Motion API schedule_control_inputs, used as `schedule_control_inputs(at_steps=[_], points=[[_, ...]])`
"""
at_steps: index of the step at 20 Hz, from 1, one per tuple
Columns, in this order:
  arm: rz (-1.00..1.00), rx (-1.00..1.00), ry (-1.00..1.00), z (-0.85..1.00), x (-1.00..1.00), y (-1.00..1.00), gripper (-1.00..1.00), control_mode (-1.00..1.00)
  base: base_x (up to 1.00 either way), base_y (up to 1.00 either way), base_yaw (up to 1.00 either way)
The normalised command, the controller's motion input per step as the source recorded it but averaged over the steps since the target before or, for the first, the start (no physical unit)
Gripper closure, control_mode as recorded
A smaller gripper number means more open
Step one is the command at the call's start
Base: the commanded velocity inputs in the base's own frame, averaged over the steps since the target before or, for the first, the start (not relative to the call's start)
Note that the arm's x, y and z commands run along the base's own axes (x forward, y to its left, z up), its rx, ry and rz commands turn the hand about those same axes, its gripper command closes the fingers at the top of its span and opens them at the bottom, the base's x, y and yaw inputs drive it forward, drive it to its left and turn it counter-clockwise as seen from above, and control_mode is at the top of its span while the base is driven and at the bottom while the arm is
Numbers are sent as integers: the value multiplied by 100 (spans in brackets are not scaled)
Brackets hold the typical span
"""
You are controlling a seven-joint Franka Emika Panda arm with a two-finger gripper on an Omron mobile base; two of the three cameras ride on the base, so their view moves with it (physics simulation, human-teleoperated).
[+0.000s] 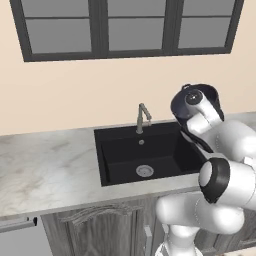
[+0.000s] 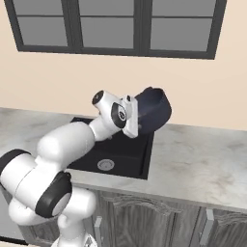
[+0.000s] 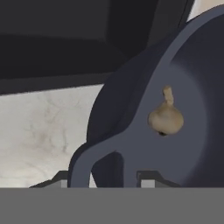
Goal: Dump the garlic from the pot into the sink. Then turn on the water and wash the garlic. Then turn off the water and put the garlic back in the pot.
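The gripper [image 3: 105, 183] stood partly closed, its two fingertips pinching the loop handle [image 3: 94, 159] of the pot [image 3: 175, 113]. The pot hung tilted in the air above the right edge of the sink [image 1: 107, 160], clear of the counter [image 2: 202, 164]. The garlic [image 3: 166, 118] lay inside the pot, against its bottom.

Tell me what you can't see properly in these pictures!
- Gripper: in the hand view the grey band cuts off the fingertips; in both base views the wrist and pot hide them, so the grip on the pot's handle can't be confirmed.
- Garlic: in both base views the pot's wall hides it.
- Sink: in the right base view the arm covers its left part and the faucet.
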Motion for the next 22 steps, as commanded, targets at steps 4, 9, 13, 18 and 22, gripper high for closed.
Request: schedule_control_inputs(at_steps=[4, 9, 13, 18, 22], points=[[1, -14, 0, 9, 20, -2, 100, -100, 0, 0, 0], [0, -18, 0, 3, 19, -3, 100, -100, 0, 0, 0], [0, -18, 0, 0, 13, -5, 100, -100, 0, 0, 0], [2, -16, 0, 8, 0, -6, 100, -100, 0, 0, 0], [7, -13, 0, 14, 0, -3, 100, -100, 0, 0, 0]])
